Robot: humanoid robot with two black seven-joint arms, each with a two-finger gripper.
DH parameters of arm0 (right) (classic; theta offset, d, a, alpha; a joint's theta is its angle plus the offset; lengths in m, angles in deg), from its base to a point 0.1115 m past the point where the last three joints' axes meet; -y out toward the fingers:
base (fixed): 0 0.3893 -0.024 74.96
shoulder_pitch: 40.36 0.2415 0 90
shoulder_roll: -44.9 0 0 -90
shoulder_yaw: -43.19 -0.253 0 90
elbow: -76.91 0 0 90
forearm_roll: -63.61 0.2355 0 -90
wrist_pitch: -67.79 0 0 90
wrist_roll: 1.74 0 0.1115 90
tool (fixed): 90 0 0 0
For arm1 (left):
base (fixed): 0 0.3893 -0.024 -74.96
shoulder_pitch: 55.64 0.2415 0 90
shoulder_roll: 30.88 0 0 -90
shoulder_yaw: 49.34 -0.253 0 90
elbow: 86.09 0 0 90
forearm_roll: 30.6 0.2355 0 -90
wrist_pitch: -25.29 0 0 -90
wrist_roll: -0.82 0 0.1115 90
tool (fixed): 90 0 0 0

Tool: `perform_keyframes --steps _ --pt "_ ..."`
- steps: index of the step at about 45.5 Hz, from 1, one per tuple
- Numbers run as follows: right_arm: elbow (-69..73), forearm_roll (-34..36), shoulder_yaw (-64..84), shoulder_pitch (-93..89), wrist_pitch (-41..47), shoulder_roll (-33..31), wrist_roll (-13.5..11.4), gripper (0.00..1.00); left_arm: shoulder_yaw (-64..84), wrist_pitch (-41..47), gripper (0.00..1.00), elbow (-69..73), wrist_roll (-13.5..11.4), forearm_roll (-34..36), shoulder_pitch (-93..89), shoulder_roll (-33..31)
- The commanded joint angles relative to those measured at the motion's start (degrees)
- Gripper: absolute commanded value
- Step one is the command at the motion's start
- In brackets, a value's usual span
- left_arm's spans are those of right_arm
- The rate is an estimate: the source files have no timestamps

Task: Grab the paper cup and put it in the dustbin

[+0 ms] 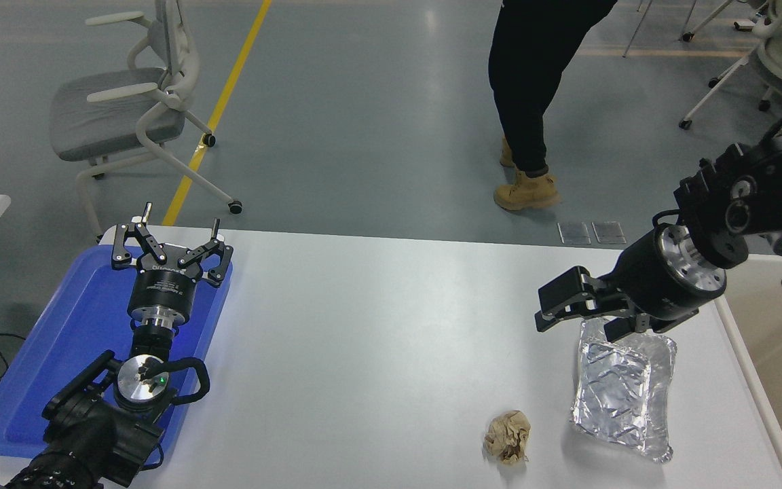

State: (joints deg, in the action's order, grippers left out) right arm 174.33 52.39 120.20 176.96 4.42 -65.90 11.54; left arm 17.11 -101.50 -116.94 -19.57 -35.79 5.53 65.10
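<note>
Head view: right gripper (pixel 578 314) empty, jaws apart, over foil tray's (pixel 622 390) far edge; bin (pixel 781 387) just right; left gripper (pixel 172 246) spread wide above blue tray (pixel 58 339).

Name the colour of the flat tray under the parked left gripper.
Blue. The tray shows in the head view, beneath the left gripper.
</note>
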Motion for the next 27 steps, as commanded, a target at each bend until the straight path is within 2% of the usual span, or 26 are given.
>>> perform_keyframes --steps 1,9,17,27 --pt "1.19 -2.23 3.76 1.53 0.09 -1.96 0.08 1.00 0.00 0.06 1.00 0.00 0.00 0.00 0.00 0.00" --pt "1.28 -2.23 2.36 2.93 1.05 -2.93 0.25 1.00 0.00 0.06 1.00 0.00 -0.09 0.00 0.00 0.00" --pt "1.28 -2.14 -0.19 5.13 5.54 -5.57 0.25 1.00 0.00 0.06 1.00 0.00 -0.09 -0.09 0.00 0.00" --pt "1.19 -2.14 -0.80 5.39 5.71 -5.75 0.25 1.00 0.00 0.06 1.00 0.00 -0.09 -0.09 0.00 0.00"
